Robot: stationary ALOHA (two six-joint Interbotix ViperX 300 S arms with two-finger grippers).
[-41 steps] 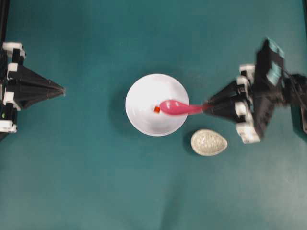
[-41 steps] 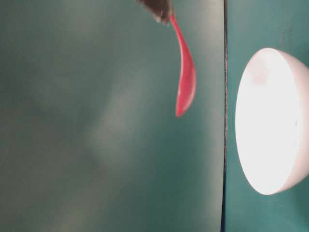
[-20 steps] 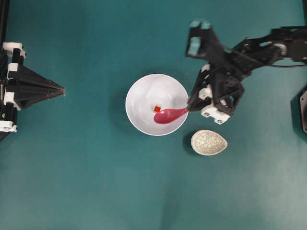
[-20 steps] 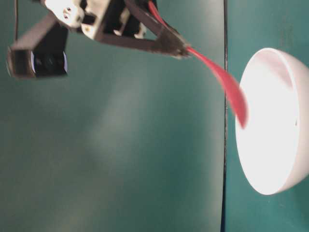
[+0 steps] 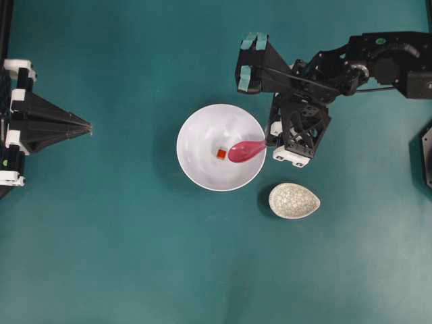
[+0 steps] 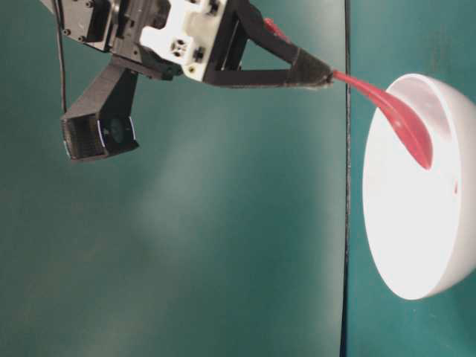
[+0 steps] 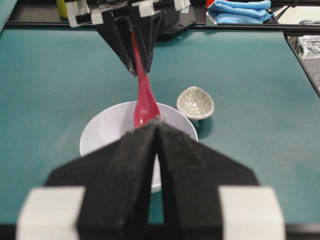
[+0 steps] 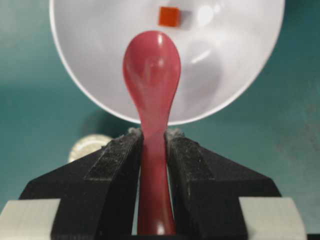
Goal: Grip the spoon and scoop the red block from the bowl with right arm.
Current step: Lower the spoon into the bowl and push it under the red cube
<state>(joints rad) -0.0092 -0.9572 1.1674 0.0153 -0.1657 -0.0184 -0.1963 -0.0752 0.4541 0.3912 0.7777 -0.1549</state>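
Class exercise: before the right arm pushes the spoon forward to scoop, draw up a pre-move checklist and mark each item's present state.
1. Right claw clamped on the spoon handle: ok.
2. Scoop inside the bowl rim: ok.
3. Red block uncollected, lying just ahead of the scoop tip: ok.
4. Scoop touching the bowl floor: cannot tell.
5. Left claw parked away from the bowl: ok.
6. Speckled dish out of the spoon's path: ok.

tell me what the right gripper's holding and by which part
The right gripper holds the glossy pink-magenta soup spoon by its straight handle, clamped between both pads, with the oval scoop out over the large white bowl.
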